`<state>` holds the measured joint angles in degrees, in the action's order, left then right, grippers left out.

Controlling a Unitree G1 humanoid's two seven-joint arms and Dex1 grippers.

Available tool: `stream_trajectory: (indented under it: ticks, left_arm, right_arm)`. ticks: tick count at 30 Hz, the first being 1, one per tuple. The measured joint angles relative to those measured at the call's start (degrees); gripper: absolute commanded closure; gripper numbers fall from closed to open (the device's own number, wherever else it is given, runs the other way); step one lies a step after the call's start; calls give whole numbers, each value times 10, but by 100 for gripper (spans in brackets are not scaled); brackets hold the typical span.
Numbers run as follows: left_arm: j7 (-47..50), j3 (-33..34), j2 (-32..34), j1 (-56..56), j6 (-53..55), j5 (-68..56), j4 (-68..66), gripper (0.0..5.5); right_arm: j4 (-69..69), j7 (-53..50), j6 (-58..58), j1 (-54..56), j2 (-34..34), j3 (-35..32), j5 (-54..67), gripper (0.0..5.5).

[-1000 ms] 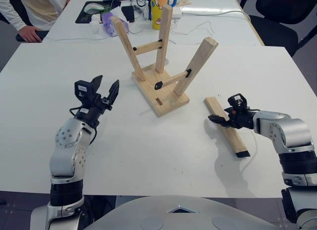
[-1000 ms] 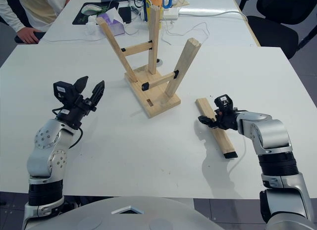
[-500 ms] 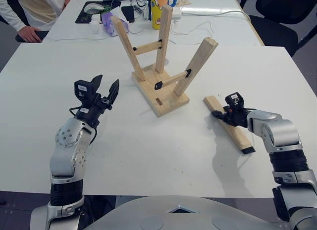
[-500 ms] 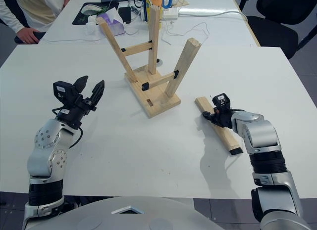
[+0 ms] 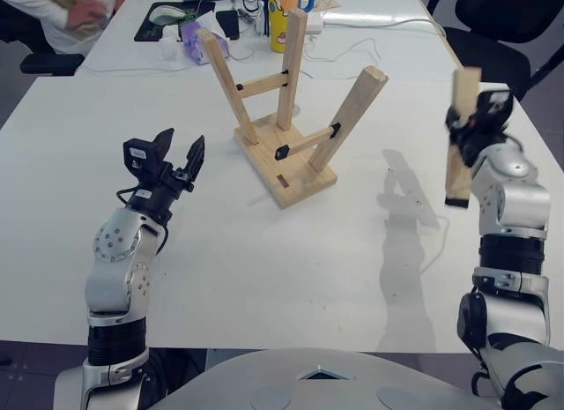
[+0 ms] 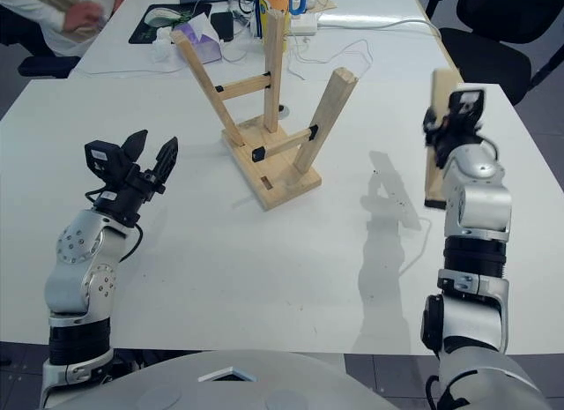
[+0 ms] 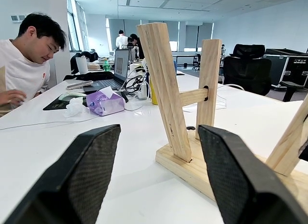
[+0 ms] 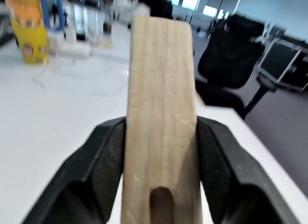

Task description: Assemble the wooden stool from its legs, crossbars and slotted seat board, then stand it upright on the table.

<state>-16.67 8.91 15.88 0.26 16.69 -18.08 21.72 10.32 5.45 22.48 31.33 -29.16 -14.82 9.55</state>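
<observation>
My right gripper point(image 8: 161, 176) clamped the loose leg point(image 5: 457, 176) upright in the air over the right edge of the table point(image 5: 264, 278); my left gripper point(image 5: 182, 139) hung open near the upturned three-legged stool point(image 5: 286, 167) mid-table

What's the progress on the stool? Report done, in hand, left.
Done: three legs and two crossbars stand fitted in the upside-down seat board. In hand: the right end effector holds the fourth leg off the table; the left end effector is open, empty. Left: fitting that leg, then turning everything upright.
</observation>
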Motion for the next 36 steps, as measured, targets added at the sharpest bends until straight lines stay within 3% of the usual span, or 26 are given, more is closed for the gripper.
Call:
stream_trajectory:
  ticks: [7, 15, 26, 36]
  left_arm:
    - [20, 79, 7, 44, 5, -22, 42, 252]
    - [81, 87, -57, 136, -3, -22, 128, 252]
    - [138, 72, -134, 293, -25, -11, 240, 252]
    - [184, 79, -144, 270, 4, -42, 295, 252]
  right_arm:
    - [-5, 55, -92, 154, 6, 15, 22, 343]
    - [-39, 196, -17, 255, 56, 70, 129, 343]
    - [-115, 315, 140, 215, 58, 133, 210, 343]
    - [-159, 330, 196, 173, 65, 136, 237, 343]
